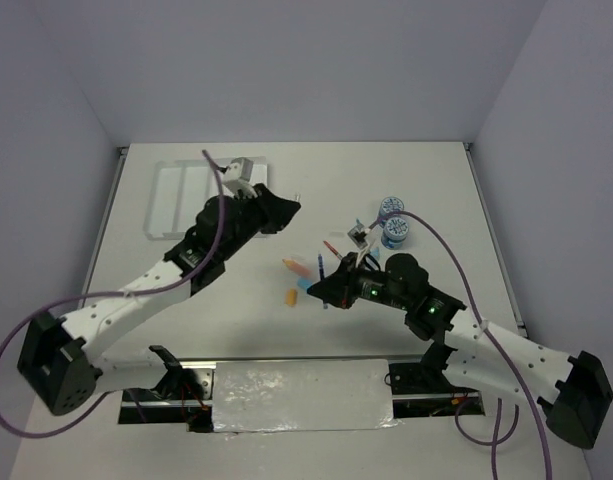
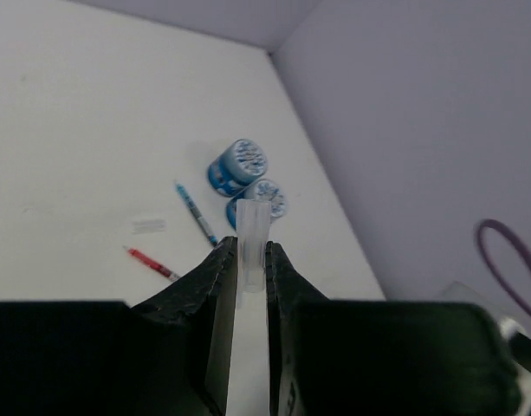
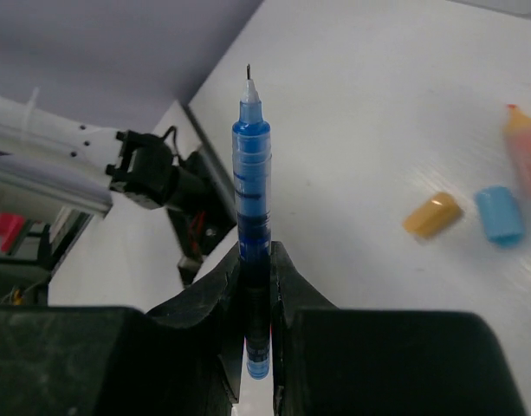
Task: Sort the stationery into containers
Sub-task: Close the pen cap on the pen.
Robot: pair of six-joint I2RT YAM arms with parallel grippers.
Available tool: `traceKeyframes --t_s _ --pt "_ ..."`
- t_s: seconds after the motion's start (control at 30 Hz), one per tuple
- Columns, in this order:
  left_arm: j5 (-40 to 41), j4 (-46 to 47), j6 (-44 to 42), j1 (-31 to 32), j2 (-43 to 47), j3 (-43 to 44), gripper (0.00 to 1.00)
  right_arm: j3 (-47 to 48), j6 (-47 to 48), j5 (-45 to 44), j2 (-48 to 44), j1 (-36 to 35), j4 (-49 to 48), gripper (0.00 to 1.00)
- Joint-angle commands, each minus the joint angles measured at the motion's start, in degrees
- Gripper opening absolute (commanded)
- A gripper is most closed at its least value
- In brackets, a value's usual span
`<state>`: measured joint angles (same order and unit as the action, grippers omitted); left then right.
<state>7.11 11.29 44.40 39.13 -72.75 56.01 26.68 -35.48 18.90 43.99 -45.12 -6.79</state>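
Observation:
My left gripper (image 2: 250, 253) is shut on a pale blue tube (image 2: 252, 227) that sticks out past its fingertips. In the top view this gripper (image 1: 293, 204) hangs right of the white divided tray (image 1: 164, 200). My right gripper (image 3: 256, 253) is shut on a blue pen (image 3: 251, 165), tip pointing forward. It hovers at mid-table (image 1: 312, 287), beside the orange eraser (image 1: 293, 297). The light-blue eraser (image 3: 497, 213) and the pink-capped orange piece (image 3: 523, 147) lie close by. Two blue-lidded tubs (image 1: 391, 207) (image 1: 395, 234), another blue pen (image 2: 194, 212) and a red pen (image 2: 150, 262) lie at the right.
A small clear piece (image 2: 148, 226) rests near the loose pens. Grey walls close the table in at the back and on both sides. A foil-covered strip (image 1: 301, 395) runs along the near edge between the two arm bases. Purple cables loop off both arms.

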Motion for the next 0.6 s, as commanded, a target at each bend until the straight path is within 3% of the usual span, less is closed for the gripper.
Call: traceKeyframes --t_s 0.0,0.2,0.4,0.57 --pt "-6.31 21.04 1.91 -0.2 10.06 -7.65 0.0 3.11 -1.26 -4.73 3.29 -6.81 -15.44 0.0" --pt "-10.63 28.17 3.32 0.33 25.45 -17.42 0.0 6.02 -1.17 -10.63 9.97 -13.66 -22.65 0.0" --pt "-11.86 25.89 4.02 0.68 35.65 -21.2 0.0 12.16 4.09 -11.69 14.89 -19.38 -24.94 0.0" --pt "-12.47 22.47 4.29 0.68 40.05 -21.91 0.0 17.52 9.54 -8.88 17.8 -21.5 -20.56 0.0"
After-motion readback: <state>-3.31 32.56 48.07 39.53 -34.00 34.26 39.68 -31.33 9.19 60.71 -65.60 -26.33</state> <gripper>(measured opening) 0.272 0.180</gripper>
